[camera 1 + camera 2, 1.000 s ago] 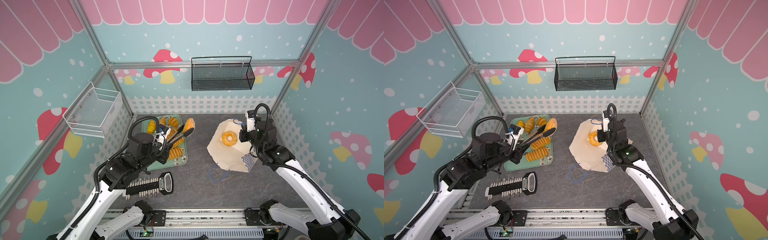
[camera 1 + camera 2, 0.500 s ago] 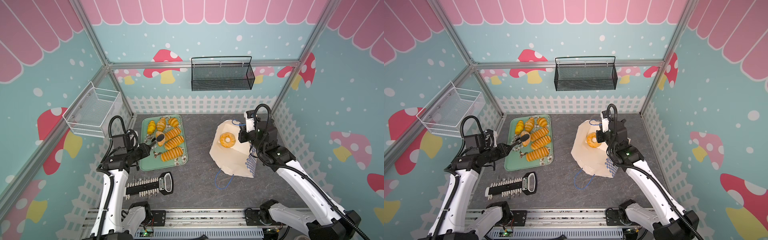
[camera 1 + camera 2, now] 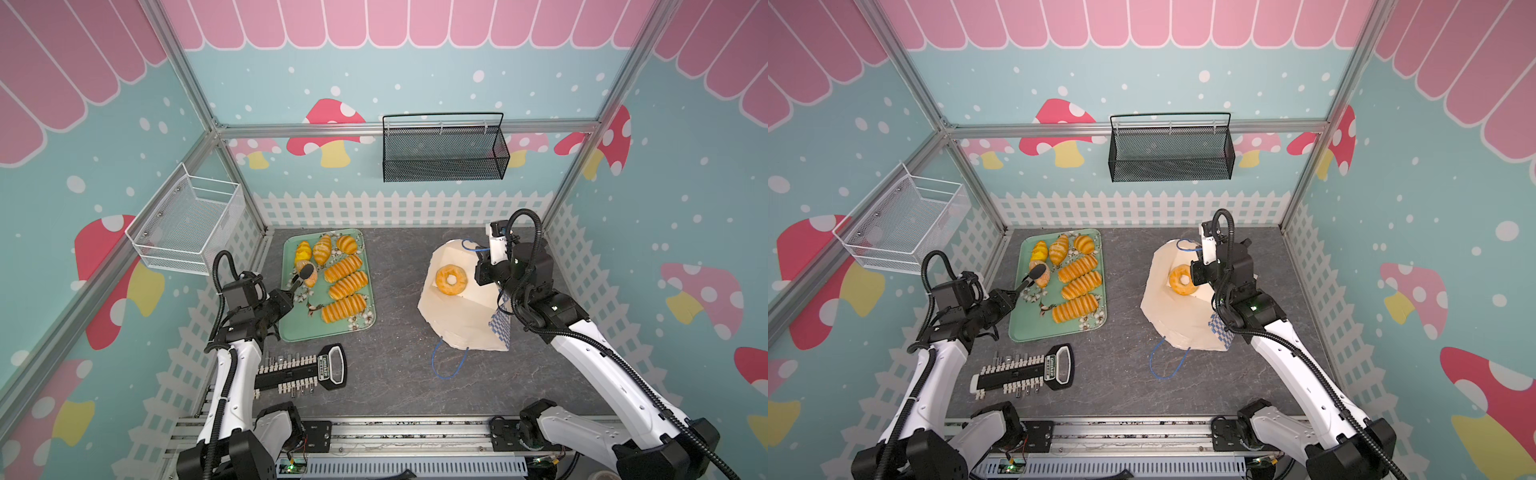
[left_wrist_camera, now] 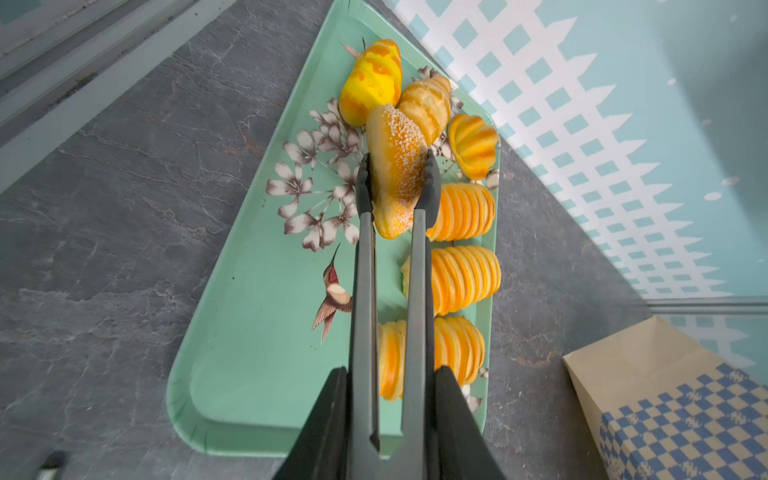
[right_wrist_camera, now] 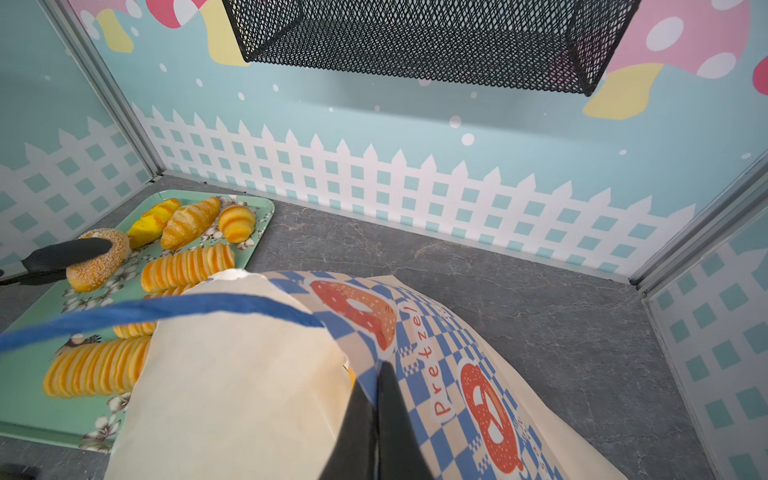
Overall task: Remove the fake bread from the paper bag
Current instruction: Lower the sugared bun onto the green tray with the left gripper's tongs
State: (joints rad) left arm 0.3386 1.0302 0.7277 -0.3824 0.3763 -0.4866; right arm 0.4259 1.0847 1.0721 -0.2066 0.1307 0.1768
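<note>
The cream paper bag [image 3: 461,320] [image 3: 1183,320] lies tilted on the dark table, its mouth facing up. My right gripper [image 5: 380,368] [image 3: 482,270] is shut on its checkered rim. A ring doughnut [image 3: 441,280] [image 3: 1173,278] of fake bread shows inside the mouth. My left gripper [image 4: 391,372] [image 3: 291,297] is shut on grey tongs [image 4: 361,291]. The tongs pinch a sugared bun [image 4: 395,166] [image 5: 97,266] just above the green tray [image 3: 291,324] [image 4: 249,332]. Ribbed loaves [image 3: 345,307] and croissants [image 3: 322,249] lie on that tray.
A black mesh basket [image 3: 444,153] hangs on the back wall and a white wire basket [image 3: 187,224] on the left wall. A black tool holder [image 3: 303,370] lies in front of the tray. The bag's loose blue cord handle [image 3: 449,365] trails on the table.
My left arm has drawn back to the left, carrying the tongs and bun from the tray's right edge to its left half. The bag has shifted slightly; the right gripper stays on it.
</note>
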